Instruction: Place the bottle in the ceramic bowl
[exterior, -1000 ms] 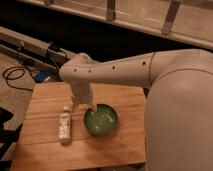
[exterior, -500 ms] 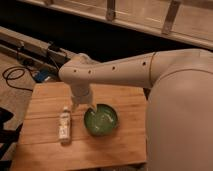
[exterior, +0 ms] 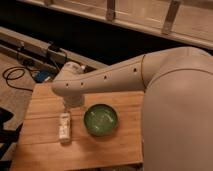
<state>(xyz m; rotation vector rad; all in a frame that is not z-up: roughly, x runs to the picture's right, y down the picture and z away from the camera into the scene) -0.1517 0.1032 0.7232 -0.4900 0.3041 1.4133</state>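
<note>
The bottle (exterior: 64,126) lies on its side on the wooden table (exterior: 45,150), white cap toward the back, pale label up. The ceramic bowl (exterior: 101,119) is round and glossy green with a shiny inside, and stands just right of the bottle with nothing in it. My white arm (exterior: 110,77) reaches in from the right and bends down over the table. The gripper (exterior: 70,106) hangs at its end, just behind and above the bottle's cap end and left of the bowl. The wrist hides most of it.
The table's left edge (exterior: 22,132) drops to the floor, where black cables (exterior: 15,75) and a blue object (exterior: 42,76) lie. A dark rail and a wall run along the back. My white body (exterior: 177,125) fills the right side.
</note>
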